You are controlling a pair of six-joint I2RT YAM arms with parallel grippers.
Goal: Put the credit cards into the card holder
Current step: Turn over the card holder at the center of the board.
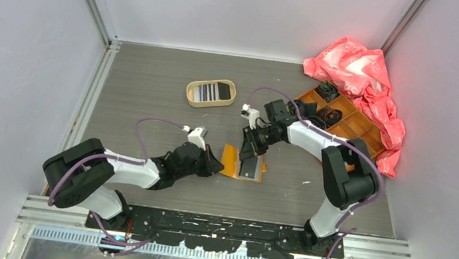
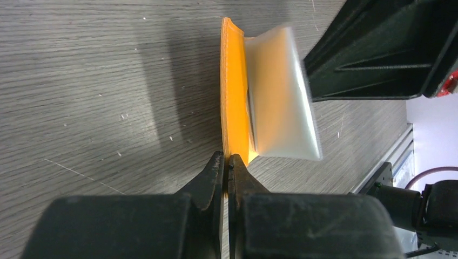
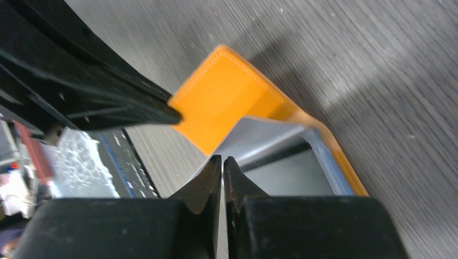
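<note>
The orange card holder (image 1: 231, 160) lies open mid-table, one flap raised. My left gripper (image 1: 217, 165) is shut on that flap's edge; in the left wrist view the jaws (image 2: 227, 162) pinch the orange flap (image 2: 234, 91) upright. My right gripper (image 1: 249, 153) is shut on one of the holder's own clear plastic sleeves. In the right wrist view the jaws (image 3: 222, 162) pinch the sleeve's edge (image 3: 275, 135) beside the orange flap (image 3: 227, 102). The sleeve shows whitish in the left wrist view (image 2: 281, 102). A striped card (image 1: 205, 91) and a black card (image 1: 224, 91) lie in the oval tray.
The oval tan tray (image 1: 189, 97) stands behind the holder. A large orange compartmented box (image 1: 351, 124) with black parts and a crumpled pink bag (image 1: 362, 70) fill the back right. Grey walls close the sides and the back.
</note>
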